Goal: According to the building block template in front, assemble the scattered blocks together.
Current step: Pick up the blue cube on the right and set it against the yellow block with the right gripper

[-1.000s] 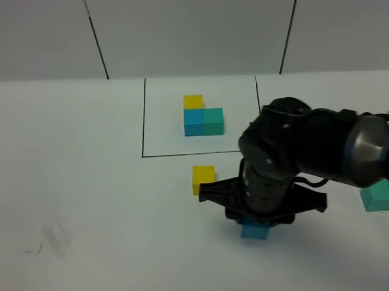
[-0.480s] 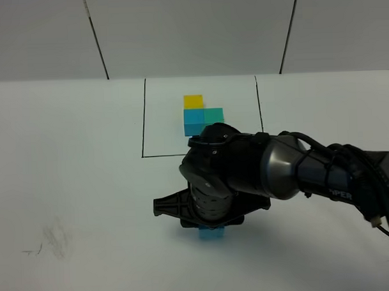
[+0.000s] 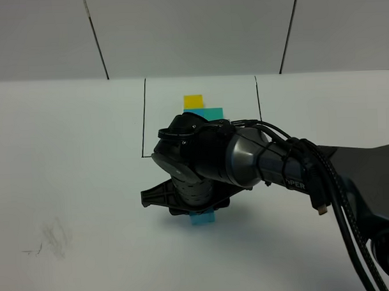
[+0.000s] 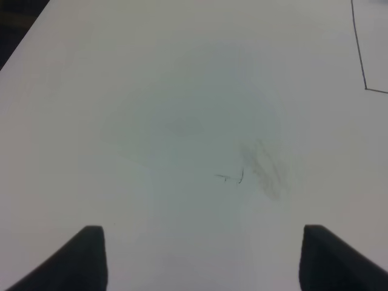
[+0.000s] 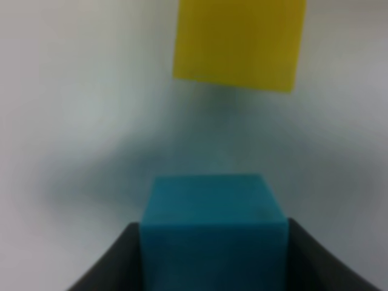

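Note:
The building block template (image 3: 193, 101) lies at the back inside a thin black drawn rectangle (image 3: 143, 122); its yellow cube and a strip of cyan and teal show above my right arm. My right gripper (image 3: 198, 209) is shut on the cyan-blue block (image 3: 203, 218) (image 5: 213, 224), just in front of the frame. In the right wrist view the loose yellow block (image 5: 239, 42) sits a short gap ahead of the held cube. The arm hides the yellow and teal-green loose blocks in the exterior high view. My left gripper (image 4: 200, 267) hangs open over bare table.
A grey smudge (image 3: 54, 240) (image 4: 264, 170) marks the white table at the front left. One corner of the black rectangle (image 4: 364, 66) shows in the left wrist view. My right arm's cables (image 3: 337, 204) trail toward the front right.
My right arm has swung left with the cyan-blue block, from right of the loose yellow block to just in front of it, and now covers that block and the teal-green one. The left gripper is unchanged.

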You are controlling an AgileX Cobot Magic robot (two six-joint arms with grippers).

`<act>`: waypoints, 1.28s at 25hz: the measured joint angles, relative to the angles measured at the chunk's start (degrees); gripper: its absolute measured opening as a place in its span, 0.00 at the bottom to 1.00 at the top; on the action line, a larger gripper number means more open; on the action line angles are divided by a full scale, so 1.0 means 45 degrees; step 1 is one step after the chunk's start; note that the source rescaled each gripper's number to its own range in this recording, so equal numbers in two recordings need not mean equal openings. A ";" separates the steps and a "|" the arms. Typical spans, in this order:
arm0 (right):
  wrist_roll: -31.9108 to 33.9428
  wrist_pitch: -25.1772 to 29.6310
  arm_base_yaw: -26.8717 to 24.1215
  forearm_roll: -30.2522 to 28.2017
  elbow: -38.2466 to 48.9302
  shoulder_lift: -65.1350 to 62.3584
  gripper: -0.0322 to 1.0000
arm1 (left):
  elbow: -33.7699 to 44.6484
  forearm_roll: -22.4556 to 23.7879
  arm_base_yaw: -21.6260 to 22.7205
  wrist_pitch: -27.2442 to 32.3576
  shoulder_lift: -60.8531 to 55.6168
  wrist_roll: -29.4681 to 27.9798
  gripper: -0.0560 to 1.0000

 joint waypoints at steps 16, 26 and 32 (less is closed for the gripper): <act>-0.0552 -0.0098 -0.0608 0.0942 -0.0374 0.0874 0.32 | 0.0000 -0.0012 0.0000 0.0000 0.0000 0.0014 0.53; -0.0567 -0.0629 -0.0608 0.0916 -0.0398 0.0915 0.32 | 0.0000 -0.0012 0.0000 0.0000 0.0000 0.0014 0.53; -0.0054 -0.0676 -0.0608 0.0380 -0.0413 0.0915 0.32 | 0.0000 -0.0012 0.0000 0.0000 0.0000 0.0014 0.53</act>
